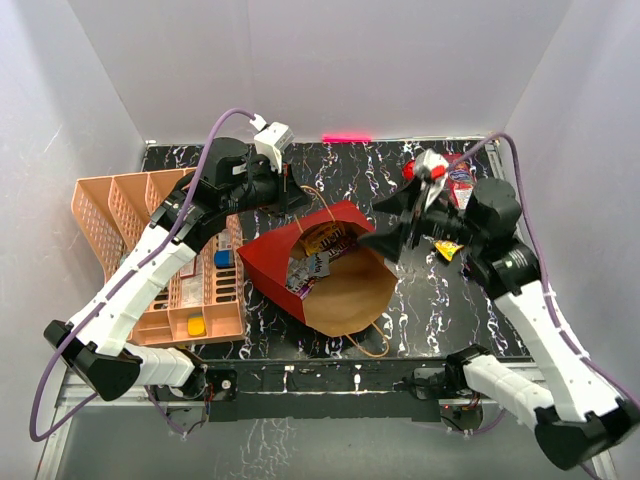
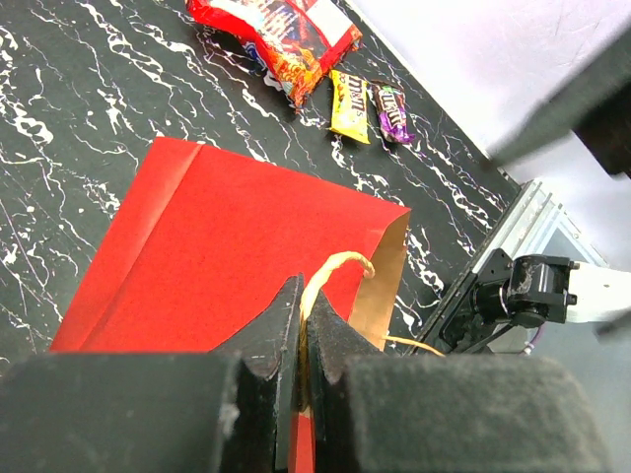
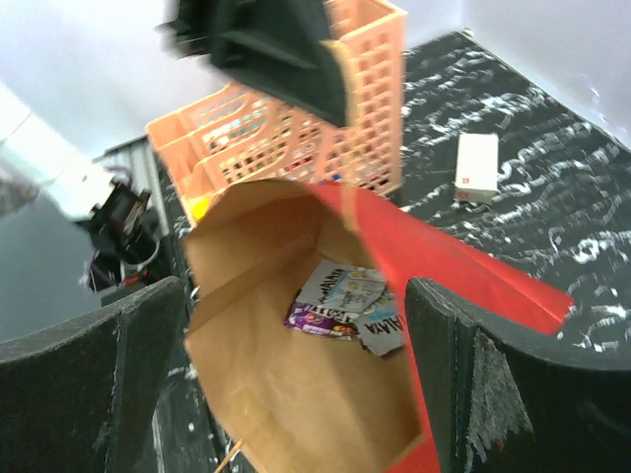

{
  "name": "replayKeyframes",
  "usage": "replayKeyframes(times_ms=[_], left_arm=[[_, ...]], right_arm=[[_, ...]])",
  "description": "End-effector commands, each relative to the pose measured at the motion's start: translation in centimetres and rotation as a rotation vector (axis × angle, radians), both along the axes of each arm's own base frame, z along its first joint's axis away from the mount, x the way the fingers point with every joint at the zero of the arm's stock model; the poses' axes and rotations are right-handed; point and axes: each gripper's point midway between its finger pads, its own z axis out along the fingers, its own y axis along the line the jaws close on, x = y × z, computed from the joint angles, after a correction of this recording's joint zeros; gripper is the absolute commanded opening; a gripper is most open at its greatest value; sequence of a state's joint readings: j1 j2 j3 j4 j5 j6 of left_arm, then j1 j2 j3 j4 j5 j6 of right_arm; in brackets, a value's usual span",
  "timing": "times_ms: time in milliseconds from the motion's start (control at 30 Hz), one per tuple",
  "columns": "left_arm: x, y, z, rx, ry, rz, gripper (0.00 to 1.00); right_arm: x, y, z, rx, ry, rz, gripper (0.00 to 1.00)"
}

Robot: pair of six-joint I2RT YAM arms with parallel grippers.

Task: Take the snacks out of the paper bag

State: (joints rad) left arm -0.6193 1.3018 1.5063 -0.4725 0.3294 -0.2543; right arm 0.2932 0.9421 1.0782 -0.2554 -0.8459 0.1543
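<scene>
Right wrist view looks straight into the paper bag (image 3: 296,394). It lies on its side on the counter (image 1: 460,310), mouth gaping toward the near right, just beside the peach tray (image 1: 120,210); the right fingers (image 3: 89,374) are spread as wide as they go, holding nothing, poised at that mouth. On the other side, the left fingers (image 2: 271,340) are pinched tight on one of the bag's cord handles.

Danger from here, I'd say: the packets inside overlap and look slippery, so a closing pinch may catch two, or snag the kraft lining; a push inward could drag the bag off that thin handle hold and let the mouth sag.

Count: one bag, two cord handles, one tray. Inside there are at least two silver packets (image 3: 345,286) and one purple bar (image 3: 315,318). Out on the counter lie one red bag (image 2: 281,34), one yellow packet (image 2: 347,105) and one purple packet (image 2: 391,108).
</scene>
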Motion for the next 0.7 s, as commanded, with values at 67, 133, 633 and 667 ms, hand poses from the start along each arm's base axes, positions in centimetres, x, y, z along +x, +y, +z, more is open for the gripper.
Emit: replayKeyframes(times_ms=[67,133,633,667], left_arm=[[-0.2,-0.1,1.6,-0.025,-0.04,-0.012,0.0],[-0.2,-0.2,1.6,-0.027,-0.038,-0.015,0.0],[-0.4,0.0,1.2,-0.026,-0.037,-0.012,0.0],[-0.5,0.1,1.2,-0.024,-0.038,-0.01,0.0]], right_arm=[[-4.0,1.4,-1.7,-0.192,-0.259,0.041,0.98],[-4.0,1.6,-2.8,-0.268,-0.289,0.024,0.98],[-5.1,4.5,-12.4,-0.711,-1.109,0.341,0.98],[-4.6,4.9,-12.7,-0.734,-1.136,0.347,0.98]])
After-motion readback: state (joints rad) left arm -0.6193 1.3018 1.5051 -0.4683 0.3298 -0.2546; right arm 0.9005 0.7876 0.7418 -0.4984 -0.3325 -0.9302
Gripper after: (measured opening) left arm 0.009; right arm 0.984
